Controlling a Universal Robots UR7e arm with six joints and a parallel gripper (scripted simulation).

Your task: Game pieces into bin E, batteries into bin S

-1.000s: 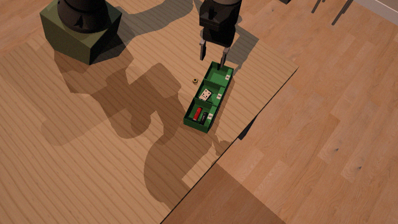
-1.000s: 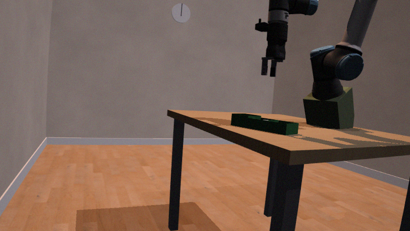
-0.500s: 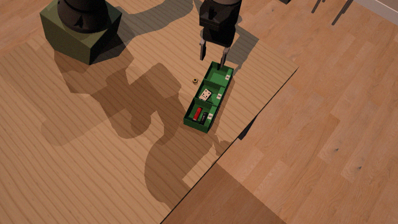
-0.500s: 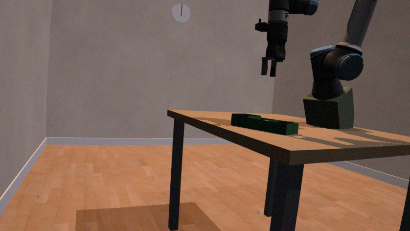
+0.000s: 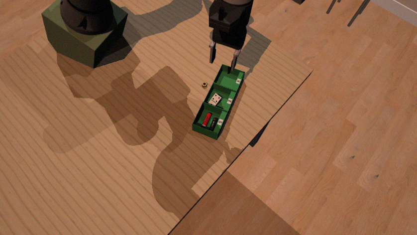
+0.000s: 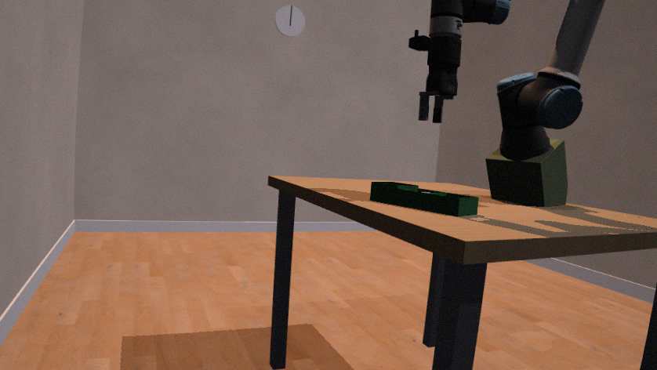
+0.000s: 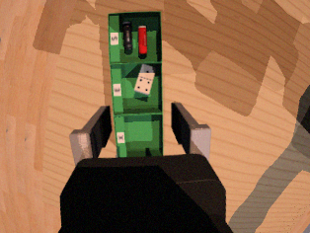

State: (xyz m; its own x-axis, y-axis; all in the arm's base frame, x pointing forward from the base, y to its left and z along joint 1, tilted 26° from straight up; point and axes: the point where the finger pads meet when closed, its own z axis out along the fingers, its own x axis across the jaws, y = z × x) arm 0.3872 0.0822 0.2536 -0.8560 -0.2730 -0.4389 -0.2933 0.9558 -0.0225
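Two batteries, red (image 5: 206, 119) (image 7: 142, 40) and black (image 5: 213, 124) (image 7: 127, 38), you see lying in bin S (image 5: 204, 131) (image 7: 154, 51), left in the top view, near a small nut (image 5: 204, 84) on the table. Next, bin E (image 5: 224, 104) (image 7: 153, 103) holds the domino (image 5: 215, 99) (image 7: 144, 81), its one end shaded. Rightmost, the label of the third bin (image 5: 227, 81) (image 7: 137, 127) is hard for you to read. Your gripper (image 5: 222, 66) (image 6: 430, 121) (image 7: 140, 116) hangs above with open, empty fingers; the exterior view hides the bins' contents.

Domino (image 5: 215, 99) (image 7: 144, 81) in E, batteries (image 5: 206, 119) (image 7: 142, 41) in S

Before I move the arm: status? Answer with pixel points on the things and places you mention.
Jaws (image 5: 222, 59) (image 6: 430, 121) open, above table. Domino (image 5: 215, 99) (image 7: 144, 81) in E. Both batteries (image 5: 206, 119) (image 7: 142, 40) in S. Nut (image 5: 204, 84) beside bins (image 5: 204, 132) (image 6: 413, 201) (image 7: 136, 63), on table.
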